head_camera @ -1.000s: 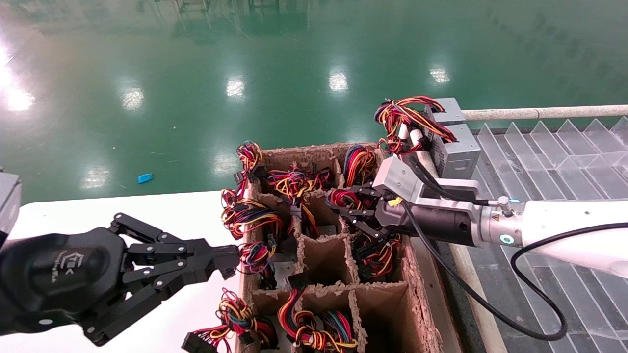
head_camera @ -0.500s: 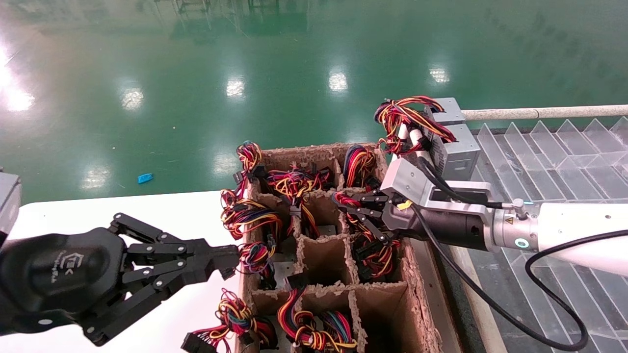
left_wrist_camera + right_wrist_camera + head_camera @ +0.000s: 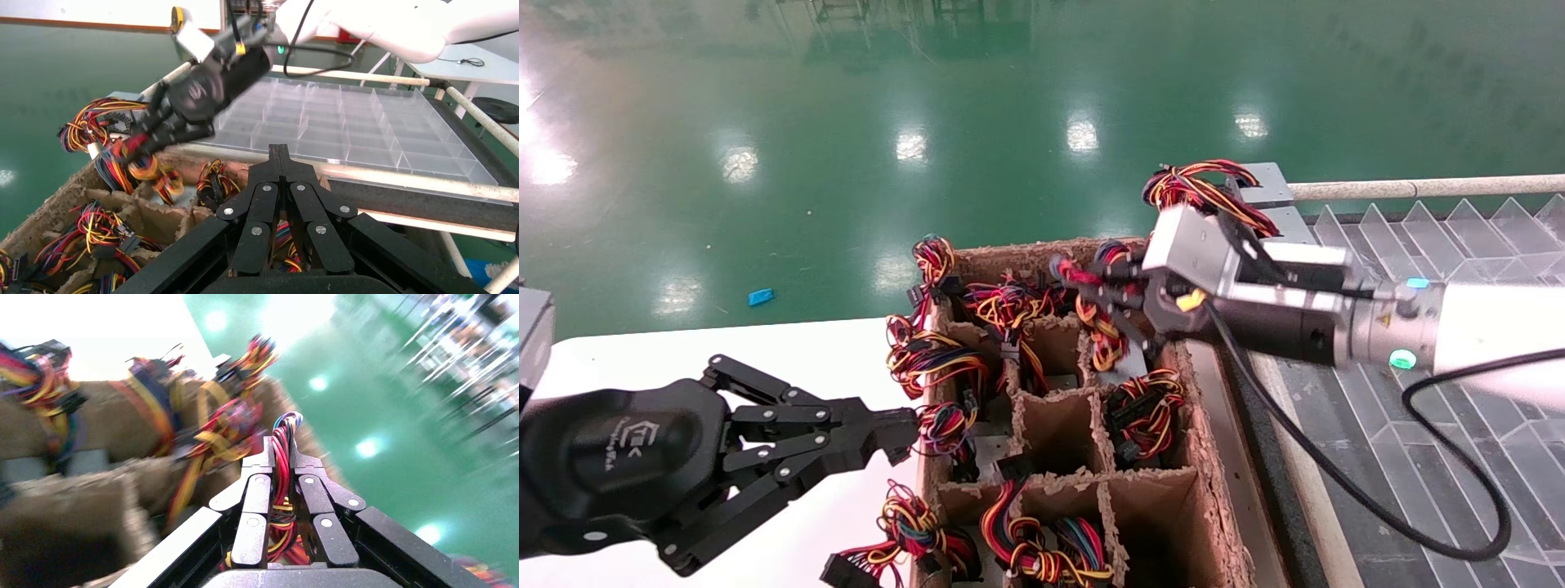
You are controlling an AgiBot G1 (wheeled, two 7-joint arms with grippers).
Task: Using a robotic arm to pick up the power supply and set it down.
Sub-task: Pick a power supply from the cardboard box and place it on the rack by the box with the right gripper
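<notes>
1. Right black claw end effector (image 3: pixel 1109 304) on the white tubular arm (image 3: pixel 1491 347) is clamped on a red-yellow-black wire bundle (image 3: pixel 1101 336).
2. Grey metal power supply (image 3: pixel 1138 369) sits partly raised in a far right cell of the brown cardboard divider box (image 3: pixel 1214 490).
3. Box looks stiff and heavy, wires floppy; gripping the casing would be steadier.
4. Left black end effector (image 3: pixel 903 437) is closed and empty, parked over the white worktop (image 3: pixel 805 351).

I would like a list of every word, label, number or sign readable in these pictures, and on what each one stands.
Left gripper housing: an embossed logo with lettering, too small to read.
Robotic arm wrist: a small yellow triangular warning sign, no readable text.
Yellow tag near the right gripper: no legible writing.
No text reads anywhere else.
</notes>
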